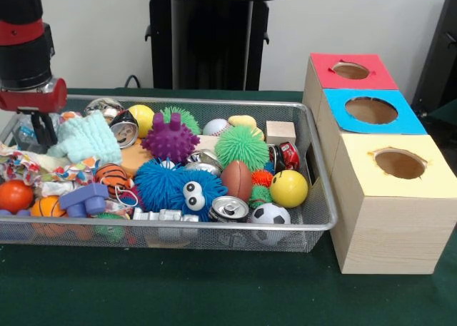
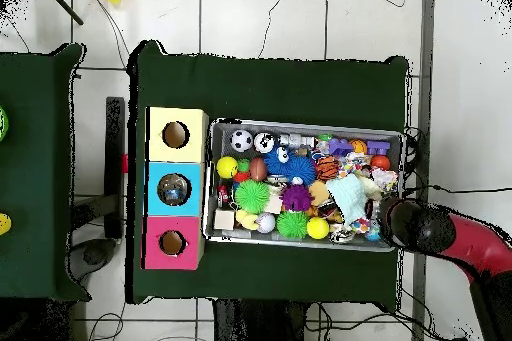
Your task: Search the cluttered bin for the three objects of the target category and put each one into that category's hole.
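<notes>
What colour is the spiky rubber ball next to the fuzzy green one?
Purple. The spiky rubber ball shows best in the front view.

The arm point(image 1: 25, 37) comes down at the far left of the front view, black with a red band, standing nearly upright. Its wrist ends in a red block, and below that the gripper point(image 1: 43, 133) hangs with dark fingers point(image 1: 48, 132) pointing straight down. The fingers sit close together, but whether they are closed or parted cannot be told. From overhead, the arm point(image 2: 455, 237) reaches in from the lower right, its red link angled up and left to the black wrist.
</notes>
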You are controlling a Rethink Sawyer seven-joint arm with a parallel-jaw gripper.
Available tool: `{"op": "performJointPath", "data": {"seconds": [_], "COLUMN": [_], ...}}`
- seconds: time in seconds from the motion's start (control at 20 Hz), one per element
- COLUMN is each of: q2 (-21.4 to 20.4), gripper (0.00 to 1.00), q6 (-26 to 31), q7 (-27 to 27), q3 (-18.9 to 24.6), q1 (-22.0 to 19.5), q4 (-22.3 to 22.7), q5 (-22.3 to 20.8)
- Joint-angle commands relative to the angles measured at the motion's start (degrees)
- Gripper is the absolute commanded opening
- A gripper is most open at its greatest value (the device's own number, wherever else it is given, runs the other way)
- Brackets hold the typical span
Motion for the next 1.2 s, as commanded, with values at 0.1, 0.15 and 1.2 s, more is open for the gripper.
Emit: {"op": "performJointPath", "data": {"seconds": [0.1, 0.15, 1.2], "q2": [1.3, 1.3, -8.3], "gripper": [0.00, 1.00, 1.00], "q6": [5.2, 4.9, 6.4], "q7": [-12.9, -13.0, -13.7], "q3": [2.4, 2.6, 3.5], "q1": [0.4, 0.2, -2.6], "q4": [4.1, 4.1, 11.2], "q5": [-4.4, -4.4, -2.8]}}
